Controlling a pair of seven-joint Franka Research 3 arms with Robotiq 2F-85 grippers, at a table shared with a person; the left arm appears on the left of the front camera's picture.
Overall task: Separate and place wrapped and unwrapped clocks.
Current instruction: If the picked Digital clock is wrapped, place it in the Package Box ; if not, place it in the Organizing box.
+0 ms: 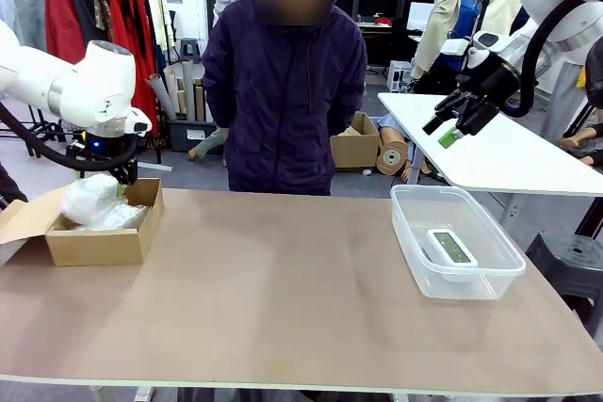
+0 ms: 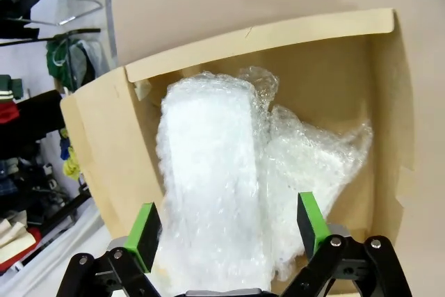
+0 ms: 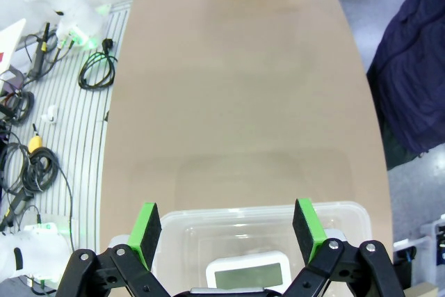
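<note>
Two wrapped bundles lie in an open cardboard box [image 1: 99, 244] at the table's left end. The boxy wrapped bundle [image 2: 208, 179] leans up in the box, and the rounded one [image 2: 313, 161] sits beside it. My left gripper [image 2: 227, 226] is open just above the box, its pads on either side of the boxy bundle [image 1: 89, 200] without squeezing it. The unwrapped clock [image 1: 450, 248], white with a greenish screen, lies face up in a clear plastic container [image 1: 415, 197] at the right. My right gripper [image 1: 454, 127] hangs open and empty high above that container [image 3: 257, 213] and the clock [image 3: 250, 273].
A person in a dark jacket [image 1: 283, 82] stands at the far side of the table, hands out of sight. A white table [image 1: 509, 152] stands behind on the right. Cables [image 3: 97, 67] lie on a ribbed platform off the table's near edge.
</note>
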